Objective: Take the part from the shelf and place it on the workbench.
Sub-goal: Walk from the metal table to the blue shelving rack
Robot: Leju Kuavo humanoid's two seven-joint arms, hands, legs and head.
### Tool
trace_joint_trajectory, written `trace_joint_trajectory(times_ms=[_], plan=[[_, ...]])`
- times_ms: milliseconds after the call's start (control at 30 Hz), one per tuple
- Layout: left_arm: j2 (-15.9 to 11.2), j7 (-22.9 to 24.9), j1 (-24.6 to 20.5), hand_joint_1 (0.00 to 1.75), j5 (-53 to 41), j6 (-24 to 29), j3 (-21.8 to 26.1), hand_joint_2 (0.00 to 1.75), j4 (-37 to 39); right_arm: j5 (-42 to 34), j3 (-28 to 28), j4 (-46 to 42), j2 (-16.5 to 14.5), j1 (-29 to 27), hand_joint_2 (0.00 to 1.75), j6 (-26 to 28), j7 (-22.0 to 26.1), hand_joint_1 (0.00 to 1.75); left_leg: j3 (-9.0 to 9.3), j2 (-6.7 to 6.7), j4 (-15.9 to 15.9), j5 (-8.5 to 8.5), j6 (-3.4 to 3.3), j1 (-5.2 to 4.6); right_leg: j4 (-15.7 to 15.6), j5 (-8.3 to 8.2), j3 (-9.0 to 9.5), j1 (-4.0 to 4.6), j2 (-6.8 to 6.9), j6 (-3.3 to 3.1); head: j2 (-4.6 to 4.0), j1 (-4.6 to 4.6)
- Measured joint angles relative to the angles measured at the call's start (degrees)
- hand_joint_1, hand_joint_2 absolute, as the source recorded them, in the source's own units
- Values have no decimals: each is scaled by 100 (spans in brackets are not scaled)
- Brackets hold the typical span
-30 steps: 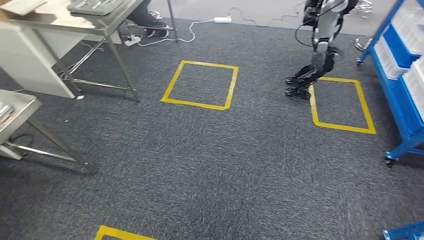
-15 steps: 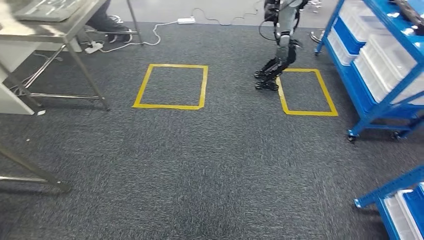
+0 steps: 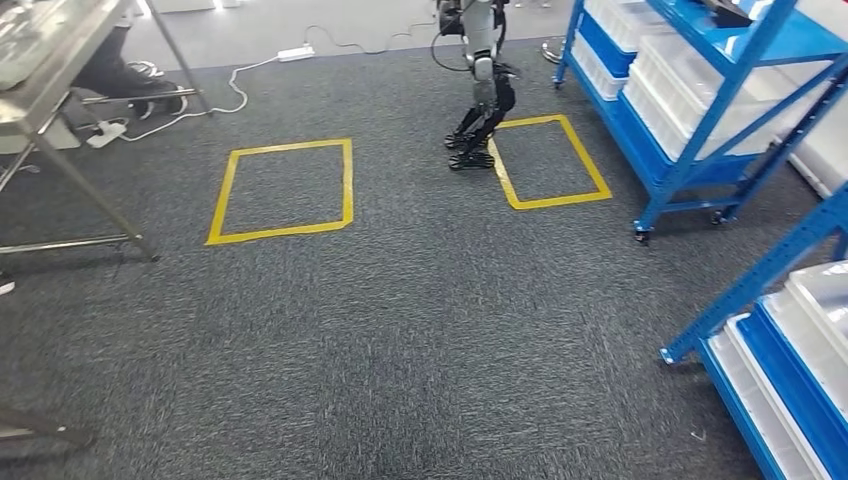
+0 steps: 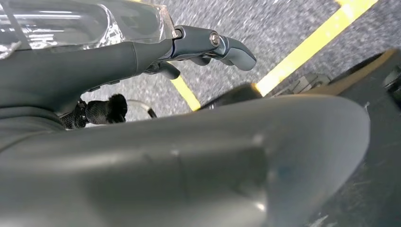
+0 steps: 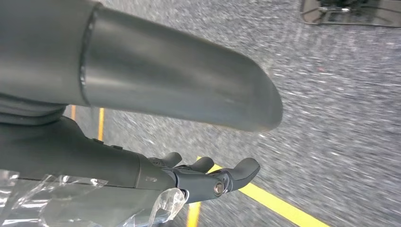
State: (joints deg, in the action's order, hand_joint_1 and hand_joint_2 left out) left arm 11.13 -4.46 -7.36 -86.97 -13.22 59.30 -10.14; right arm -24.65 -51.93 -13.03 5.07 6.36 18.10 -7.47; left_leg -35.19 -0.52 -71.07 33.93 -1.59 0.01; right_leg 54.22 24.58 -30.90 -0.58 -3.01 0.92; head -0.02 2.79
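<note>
Blue shelf racks (image 3: 700, 120) with white bins stand at the right of the head view, a nearer rack (image 3: 790, 340) at the lower right. A dark item (image 3: 725, 10) lies on the far rack's top level; what it is I cannot tell. The metal workbench (image 3: 45, 70) is at the upper left. My left hand (image 4: 142, 52) hangs over the carpet with its fingers (image 4: 231, 47) extended and nothing in them. My right hand (image 5: 142, 172) hangs the same way, its fingers (image 5: 236, 172) apart and holding nothing.
Grey carpet carries two yellow taped squares (image 3: 285, 190) (image 3: 548, 160). Another humanoid robot (image 3: 480, 80) stands at the left edge of the farther square. A person's legs and a cable with a power strip (image 3: 295, 52) lie near the workbench.
The whole picture has shifted left, so my view has turned right. The workbench has slid toward the left edge and more of the blue racks has come in at the right.
</note>
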Motion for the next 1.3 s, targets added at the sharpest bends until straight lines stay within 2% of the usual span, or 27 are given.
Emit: trace_joint_trajectory(times_ms=[33,100,133,167,233,267,300,367,433,467,500,533,600,667,700,767,833,900,933,967,1000,1033,1067,1133,1200,1267,1300], plan=[[0,-7,-5,0,-1,-1,1,0,0,-2,-2,0,5,-8,0,-3,-20,0,144,37,318,-196,-17,1,0,-8,2,-1,-80,10,0,1],[1,-3,-19,0,-2,-1,2,0,0,-3,-4,0,12,-9,0,-5,-23,0,530,295,1184,-596,-64,1,6,-28,-7,3,-225,46,0,1],[2,14,-23,0,-2,-1,2,0,0,-3,-4,0,15,-3,0,-5,-16,0,652,408,1483,-708,-81,-1,10,-40,-22,5,-289,71,0,0],[4,43,-25,0,-2,-1,2,0,0,-2,-4,0,20,-3,0,-7,-11,0,709,483,1637,-755,-94,-8,12,-54,-42,6,-350,101,0,-1],[12,99,-28,0,-2,-1,3,0,0,-2,-5,1,36,-20,0,-17,-17,0,704,398,1677,-778,-134,-26,2,-84,-83,-4,-448,167,0,-3],[17,114,-34,0,-2,-1,3,0,0,-3,-6,1,48,-33,0,-23,-24,0,705,336,1694,-803,-170,-29,31,-68,-108,-10,-385,193,1,-7],[22,112,-40,0,-3,0,4,0,0,-8,-7,2,57,-38,0,-28,-30,0,702,268,1713,-827,-213,-28,142,12,-164,-11,-243,216,1,-14],[28,93,-35,0,-7,1,4,0,0,-31,-9,2,70,-29,0,-30,-23,0,692,116,1737,-855,-270,-25,724,369,-424,-10,108,253,1,-35],[28,85,-12,0,-10,1,5,0,0,-52,-10,2,69,-17,0,-28,-9,0,673,-55,1733,-852,-286,-36,1510,738,-772,-21,225,300,1,-46],[28,85,-7,0,-11,2,6,0,0,-56,-11,2,69,-17,0,-28,-5,0,666,-140,1731,-850,-288,-40,1727,794,-858,-29,239,321,0,-46],[28,84,-9,0,-11,2,6,0,1,-56,-11,2,70,-21,0,-27,-1,0,663,-216,1730,-848,-287,-41,1714,737,-825,-38,253,339,0,-46],[29,84,-14,0,-11,2,7,0,2,-58,-14,2,74,-25,0,-27,2,0,666,-283,1728,-844,-281,-38,1466,586,-672,-45,286,350,0,-46],[30,83,-23,0,-13,2,8,0,9,-62,-30,2,85,-26,0,-26,12,0,683,-396,1713,-822,-250,-54,630,248,-200,-41,535,344,0,-48],[30,95,-25,0,-16,2,8,0,16,-69,-45,2,96,-10,0,-26,26,0,696,-511,1690,-784,-194,-88,111,114,61,-5,745,278,1,-42],[29,104,-26,0,-17,2,8,0,17,-80,-49,2,98,-8,0,-27,31,0,705,-576,1685,-767,-163,-102,44,119,75,14,754,237,1,-38],[30,115,-39,0,-17,1,8,0,18,-107,-50,2,104,-16,0,-44,28,0,726,-664,1659,-721,-104,-89,36,103,60,10,607,159,1,-33],[34,97,-52,0,-17,-2,8,0,22,-129,-50,2,113,-16,0,-78,14,0,635,-463,1368,-512,-30,-52,22,76,56,-12,483,102,1,-28],[39,80,-34,0,-15,-5,8,0,27,-139,-50,2,120,1,0,-115,-12,0,318,-161,631,-127,27,-17,23,51,37,-21,358,61,1,-19],[42,74,-17,0,-13,-5,9,0,28,-141,-50,3,123,7,0,-129,-30,0,131,-89,229,32,42,-6,24,42,27,-21,284,47,0,-16],[42,65,-2,0,-11,-5,9,0,28,-141,-50,3,125,5,0,-138,-40,0,4,-54,-30,93,50,1,26,37,23,-20,204,42,0,-14],[42,53,6,0,-10,-5,10,0,28,-140,-50,4,127,-2,0,-138,-42,0,-35,-31,-90,45,52,7,26,34,25,-20,125,41,0,-13],[42,42,8,0,-10,-5,10,0,28,-140,-51,4,128,-10,0,-132,-29,0,35,-6,92,-113,46,13,27,30,32,-21,44,45,0,-13],[42,34,5,0,-11,-5,10,0,28,-139,-51,3,127,-16,0,-122,-4,0,185,50,452,-329,36,22,27,26,40,-22,-32,52,0,-13],[42,52,-1,0,-11,-5,13,0,28,-139,-52,2,122,-9,0,-102,53,0,490,301,1231,-685,7,41,44,21,29,-10,-180,88,1,-15],[40,100,-1,0,-14,-5,15,0,28,-147,-52,3,120,-3,0,-78,101,0,595,451,1557,-784,-28,39,57,8,-9,-5,-294,151,1,-23],[40,142,-11,0,-15,-5,15,0,28,-159,-52,4,128,-32,0,-63,128,0,598,365,1590,-807,-98,25,60,-1,-42,-22,-344,223,1,-30],[40,162,-19,0,-15,-5,15,0,28,-164,-53,5,132,-50,0,-63,130,0,598,315,1605,-826,-140,21,115,41,-72,-28,-254,251,0,-31]])
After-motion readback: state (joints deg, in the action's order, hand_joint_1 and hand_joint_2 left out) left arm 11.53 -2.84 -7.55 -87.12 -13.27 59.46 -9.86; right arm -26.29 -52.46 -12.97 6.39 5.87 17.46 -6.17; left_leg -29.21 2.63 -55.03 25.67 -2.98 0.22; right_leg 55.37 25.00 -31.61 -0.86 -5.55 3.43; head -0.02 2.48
